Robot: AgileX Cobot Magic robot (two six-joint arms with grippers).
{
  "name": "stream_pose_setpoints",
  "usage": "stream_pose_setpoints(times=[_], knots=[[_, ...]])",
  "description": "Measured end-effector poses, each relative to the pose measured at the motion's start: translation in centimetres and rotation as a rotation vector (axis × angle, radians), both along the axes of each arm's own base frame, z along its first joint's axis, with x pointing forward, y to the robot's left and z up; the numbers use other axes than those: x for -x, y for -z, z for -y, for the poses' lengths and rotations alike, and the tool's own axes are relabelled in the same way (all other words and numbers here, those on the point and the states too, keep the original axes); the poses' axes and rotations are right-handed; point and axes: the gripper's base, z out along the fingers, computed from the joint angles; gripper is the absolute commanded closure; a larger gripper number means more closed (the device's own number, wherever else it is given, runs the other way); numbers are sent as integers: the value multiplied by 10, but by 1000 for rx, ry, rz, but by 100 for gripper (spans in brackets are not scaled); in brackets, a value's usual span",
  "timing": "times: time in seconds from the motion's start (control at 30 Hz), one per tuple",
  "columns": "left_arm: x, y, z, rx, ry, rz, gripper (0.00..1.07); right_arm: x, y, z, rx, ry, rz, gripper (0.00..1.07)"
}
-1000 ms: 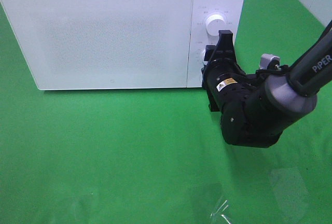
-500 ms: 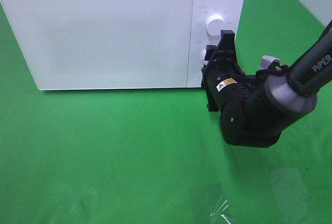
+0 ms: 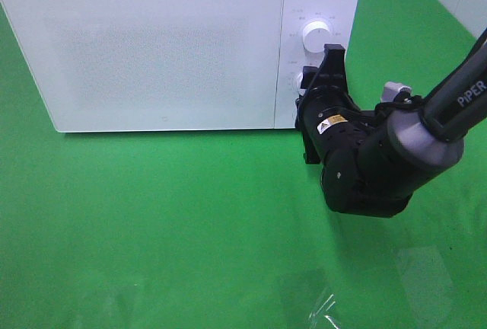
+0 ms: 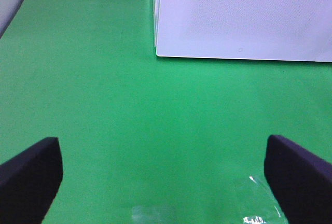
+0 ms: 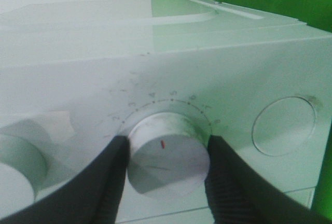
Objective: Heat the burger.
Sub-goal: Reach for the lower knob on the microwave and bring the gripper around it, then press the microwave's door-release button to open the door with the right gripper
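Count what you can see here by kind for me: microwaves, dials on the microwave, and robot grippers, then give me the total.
Microwave: 1
Dials: 2, the upper dial and the lower dial
Grippers: 2, the left gripper open over the cloth, and the right gripper closed on the lower dial
Total: 5

The shut microwave (image 3: 163, 47) walls the far edge; the right gripper (image 5: 167, 142) clamps its lower dial (image 5: 168, 156); the tabletop (image 3: 152, 222) toward the near edge lies open.
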Motion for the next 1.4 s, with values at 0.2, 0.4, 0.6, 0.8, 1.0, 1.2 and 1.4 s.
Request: stream_pose_setpoints(times=[0.2,0.4,0.6,0.8,1.0,1.2,1.4], knots=[[0,0,0,0,0,0,9,0,0,0,15,19,-1,58],[0,0,0,0,0,0,9,0,-1,-4,42,3,1,54],[0,0,0,0,0,0,9,0,-2,-6,102,-19,9,41],[0,0,0,0,0,0,9,8,-15,-2,167,-52,-5,36],[0,0,0,0,0,0,9,26,-22,1,306,-181,-87,36],[0,0,0,0,0,0,9,46,-30,2,504,-356,-155,36],[0,0,0,0,0,0,9,55,-43,2,691,-464,-154,36]])
